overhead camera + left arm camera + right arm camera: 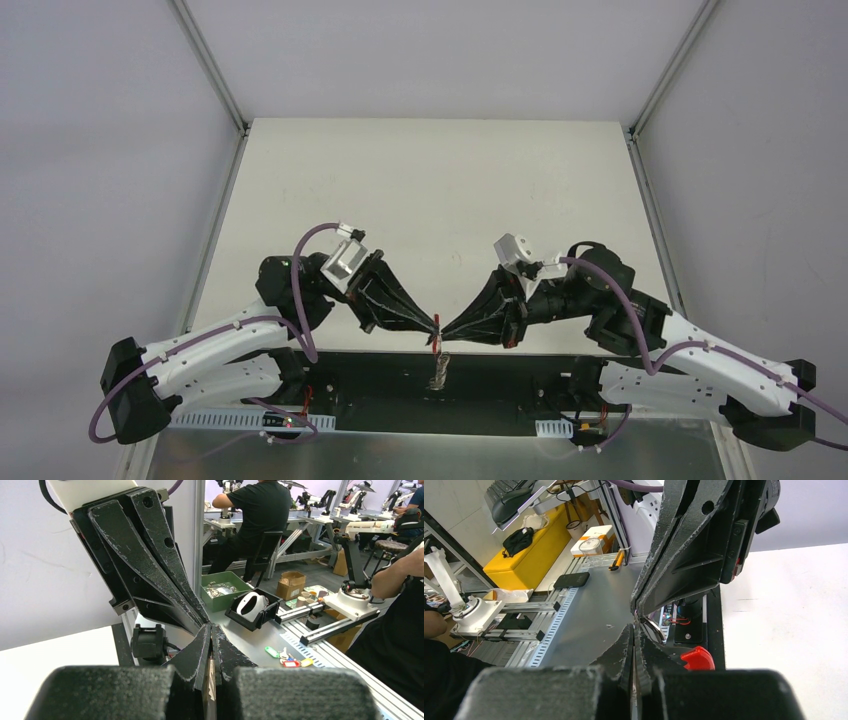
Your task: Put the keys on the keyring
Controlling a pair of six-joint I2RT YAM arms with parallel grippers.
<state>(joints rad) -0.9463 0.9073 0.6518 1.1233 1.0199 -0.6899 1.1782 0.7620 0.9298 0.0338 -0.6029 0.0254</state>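
Top external: left tool point(432, 326), right tool point(447, 327) closed tip-to-tip above keyring point(437, 350); grip unclear.

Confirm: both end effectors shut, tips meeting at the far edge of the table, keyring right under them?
Not quite. The left end effector and right end effector meet at the near edge of the table, by the arm bases, not the far edge; the top external view shows it. Both are shut, and the keyring is right under them.
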